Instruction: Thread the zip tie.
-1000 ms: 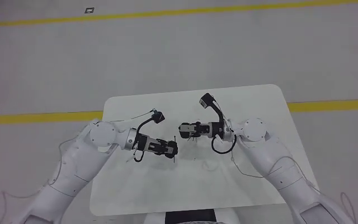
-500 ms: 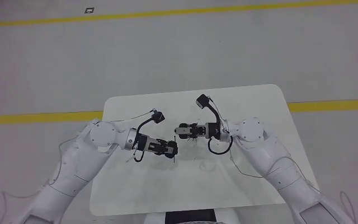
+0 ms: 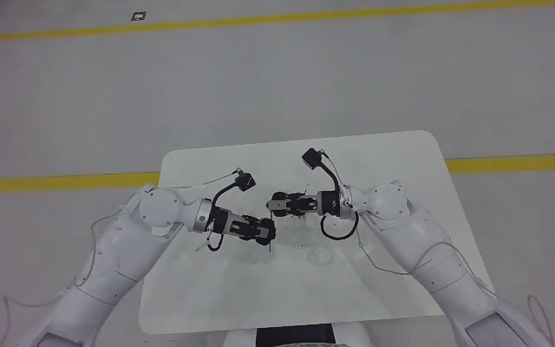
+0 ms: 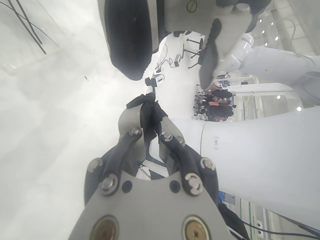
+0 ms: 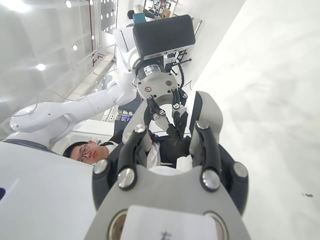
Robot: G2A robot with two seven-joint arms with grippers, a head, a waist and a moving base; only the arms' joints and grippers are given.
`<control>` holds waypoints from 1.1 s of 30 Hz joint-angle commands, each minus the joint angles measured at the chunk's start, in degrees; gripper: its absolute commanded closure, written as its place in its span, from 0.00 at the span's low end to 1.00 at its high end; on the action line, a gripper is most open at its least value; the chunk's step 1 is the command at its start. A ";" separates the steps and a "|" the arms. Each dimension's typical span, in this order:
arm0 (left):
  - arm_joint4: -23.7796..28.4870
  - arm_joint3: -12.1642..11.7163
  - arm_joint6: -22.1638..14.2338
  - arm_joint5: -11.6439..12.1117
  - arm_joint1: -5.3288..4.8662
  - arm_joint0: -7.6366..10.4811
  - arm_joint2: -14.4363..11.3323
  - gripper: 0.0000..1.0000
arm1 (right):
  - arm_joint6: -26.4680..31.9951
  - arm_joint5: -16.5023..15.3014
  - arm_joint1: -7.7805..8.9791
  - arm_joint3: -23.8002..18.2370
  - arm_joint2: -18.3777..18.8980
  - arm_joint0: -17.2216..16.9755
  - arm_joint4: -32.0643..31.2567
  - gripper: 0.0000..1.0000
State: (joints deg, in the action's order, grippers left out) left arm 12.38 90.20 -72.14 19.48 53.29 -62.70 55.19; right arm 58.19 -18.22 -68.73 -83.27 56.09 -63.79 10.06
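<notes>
Black right pincer has edged closer to left pincer.

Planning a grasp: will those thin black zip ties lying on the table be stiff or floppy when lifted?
The zip ties are long, thin strips, so probably very light but fairly stiff, staying nearly straight when lifted by one end. They lie flat on the table, so likely awkward to get under and apt to slip.
</notes>
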 commanded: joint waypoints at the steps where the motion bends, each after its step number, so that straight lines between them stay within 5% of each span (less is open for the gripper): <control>1: 0.00 0.00 0.00 0.00 0.00 0.00 0.00 1.00 | 0.18 -0.03 0.09 -0.06 -0.01 -0.05 -0.53 0.75; 33: 0.00 0.00 0.00 0.00 0.00 0.00 0.00 1.00 | 1.02 -0.07 0.81 -1.46 -1.55 0.77 -3.99 0.87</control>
State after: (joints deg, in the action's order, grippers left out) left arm 12.38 90.20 -72.14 19.48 53.29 -62.70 55.19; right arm 59.25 -18.34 -67.92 -84.72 54.63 -63.11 6.11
